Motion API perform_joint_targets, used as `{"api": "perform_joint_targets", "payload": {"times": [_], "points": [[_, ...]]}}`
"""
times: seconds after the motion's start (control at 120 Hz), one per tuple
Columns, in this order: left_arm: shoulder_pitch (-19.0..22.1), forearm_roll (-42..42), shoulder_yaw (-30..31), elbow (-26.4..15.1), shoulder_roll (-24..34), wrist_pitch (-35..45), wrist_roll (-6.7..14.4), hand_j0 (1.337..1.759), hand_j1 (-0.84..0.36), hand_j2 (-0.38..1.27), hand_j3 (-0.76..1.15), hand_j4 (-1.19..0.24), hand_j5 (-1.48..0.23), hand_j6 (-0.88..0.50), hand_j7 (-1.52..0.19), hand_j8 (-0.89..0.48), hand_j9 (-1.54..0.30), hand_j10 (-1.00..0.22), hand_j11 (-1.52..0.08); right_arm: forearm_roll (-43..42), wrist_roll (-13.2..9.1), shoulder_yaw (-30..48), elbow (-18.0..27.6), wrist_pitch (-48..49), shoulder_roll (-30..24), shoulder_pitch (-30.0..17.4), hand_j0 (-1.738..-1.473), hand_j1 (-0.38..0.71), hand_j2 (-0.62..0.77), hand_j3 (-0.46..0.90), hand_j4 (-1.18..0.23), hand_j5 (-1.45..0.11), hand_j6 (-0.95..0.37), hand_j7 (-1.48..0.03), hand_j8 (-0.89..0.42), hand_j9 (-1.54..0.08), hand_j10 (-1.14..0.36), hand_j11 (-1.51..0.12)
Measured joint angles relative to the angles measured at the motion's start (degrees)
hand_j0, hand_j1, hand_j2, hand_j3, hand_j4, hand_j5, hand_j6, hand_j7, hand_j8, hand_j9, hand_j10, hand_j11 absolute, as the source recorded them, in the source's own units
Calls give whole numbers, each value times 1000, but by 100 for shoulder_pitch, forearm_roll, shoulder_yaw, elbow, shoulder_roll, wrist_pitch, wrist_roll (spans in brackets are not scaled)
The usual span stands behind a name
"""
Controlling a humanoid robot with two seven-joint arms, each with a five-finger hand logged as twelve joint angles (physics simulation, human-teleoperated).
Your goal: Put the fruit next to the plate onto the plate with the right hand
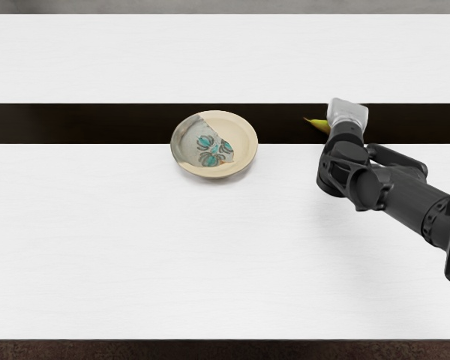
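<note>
yellow fruit (315,123) half hidden by right hand (347,115), cream plate (247,135) apart

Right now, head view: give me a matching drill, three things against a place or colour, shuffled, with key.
Things:
1. plate
2. fruit
3. right hand

Descriptions:
a. to the picture's right of the plate, its arm coming in from the right edge
b. cream with teal motifs
c. only a yellow-green tip shows, the rest hidden behind the hand

Pairs: 1-b, 2-c, 3-a
</note>
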Motion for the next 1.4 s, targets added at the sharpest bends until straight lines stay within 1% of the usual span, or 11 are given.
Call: {"api": "perform_joint_targets", "payload": {"times": [0.567, 0.667, 0.7, 0.708, 0.725, 0.767, 0.783, 0.808, 0.833, 1.042, 1.4], "points": [[0, -1, 0, 0, 0, 0, 0, 1658, 345, 1, 0, -4, -5, -4, -5, -4, -5, -4, -5, 531, -2, 39, 55, -27, 0, 12, -1645, 278, -52, -2, -468, -718, -373, -805, -332, -774, -555, -800], [0, 1, -2, 0, 0, 0, 0, 1658, 344, 1, 0, -4, -5, -4, -5, -4, -5, -4, -5, 692, -10, 61, 114, -2, -2, 42, -1693, 289, -1, -174, -448, -750, -357, -818, -318, -798, -534, -822], [0, 1, -3, 0, 0, 0, -1, 1658, 344, 1, 0, -4, -5, -4, -5, -4, -5, -4, -5, 752, -11, 67, 137, 12, -3, 56, -1703, 303, 0, -125, -417, -766, -339, -820, -313, -812, -541, -834], [0, 1, -3, 0, 0, 0, -1, 1658, 344, 1, 0, -4, -5, -4, -5, -4, -5, -4, -5, 765, -13, 67, 142, 15, -3, 60, -1698, 301, 3, -153, -417, -768, -339, -821, -312, -813, -540, -833], [0, 1, -3, 0, 0, 0, -1, 1658, 344, 1, 0, -4, -5, -4, -5, -4, -5, -4, -5, 791, -17, 68, 153, 18, -3, 67, -1683, 297, -28, -17, -421, -772, -343, -822, -317, -815, -548, -831], [0, 2, -3, 0, 0, 0, -1, 1658, 344, 1, 0, -4, -5, -4, -5, -4, -5, -4, -5, 843, -26, 68, 172, 28, -4, 89, -1701, 292, 14, -155, -420, -782, -352, -824, -322, -817, -557, -826], [0, 2, -3, 0, 0, 0, -1, 1658, 344, 1, 0, -4, -5, -4, -5, -4, -5, -4, -5, 864, -24, 70, 179, 31, -4, 99, -1661, 295, 1, -25, -406, -784, -356, -825, -338, -819, -566, -826], [0, 1, -3, 0, 0, 0, -1, 1658, 344, 1, 0, -4, -5, -4, -5, -4, -5, -4, -5, 897, -20, 74, 190, 32, -3, 113, -1679, 281, 31, -143, -400, -787, -355, -826, -344, -821, -572, -827], [0, 1, -2, 0, 0, 0, -1, 1658, 344, 1, 0, -4, -5, -4, -5, -4, -5, -4, -5, 939, -16, 79, 198, 32, -2, 135, -1658, 283, 42, -4, -414, -793, -372, -826, -364, -823, -579, -829], [0, 0, 0, 0, 0, 0, 0, 1658, 344, 1, 0, -4, -5, -4, -5, -4, -5, -4, -5, 1241, -5, 93, 394, 34, 0, 323, -1656, 267, 127, 0, -478, -820, -438, -827, -426, -831, -613, -832], [0, 0, 0, 0, 0, 0, 0, 1658, 344, 1, 0, -4, -5, -4, -5, -4, -5, -4, -5, 1876, -4, 278, 1910, 105, -729, 639, -1655, 255, 117, 0, -485, -835, -447, -824, -435, -830, -626, -828]]}}
